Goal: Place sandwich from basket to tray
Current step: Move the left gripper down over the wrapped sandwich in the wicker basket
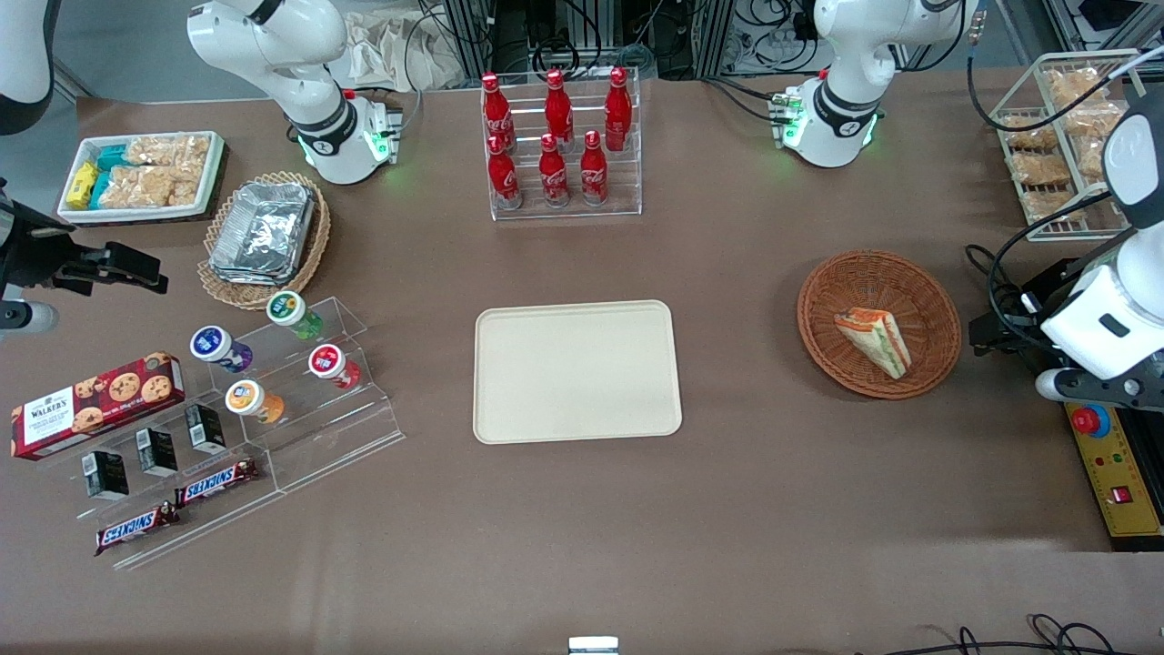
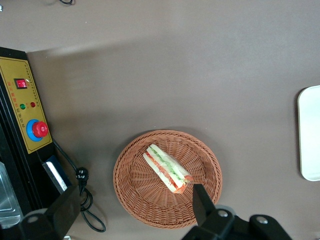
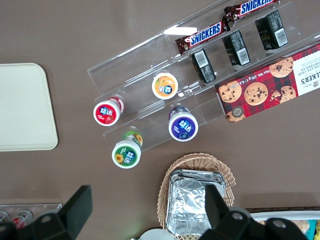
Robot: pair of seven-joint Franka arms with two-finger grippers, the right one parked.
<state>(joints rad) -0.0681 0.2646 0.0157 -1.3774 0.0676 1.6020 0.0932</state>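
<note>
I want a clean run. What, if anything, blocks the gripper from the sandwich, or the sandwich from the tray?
Nothing visible. The open gripper hangs above the basket, the sandwich lies uncovered, and bare table separates it from the tray.

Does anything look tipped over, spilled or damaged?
Nothing stands out. The triangular wedge sandwich lies intact in the reddish-brown wicker basket, the cream rectangular tray sits flat, and the open gripper hovers above the basket.

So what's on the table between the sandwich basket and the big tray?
Nothing: in the front view, only bare brown table separates the basket from the tray. The hand hangs open above the basket.
</note>
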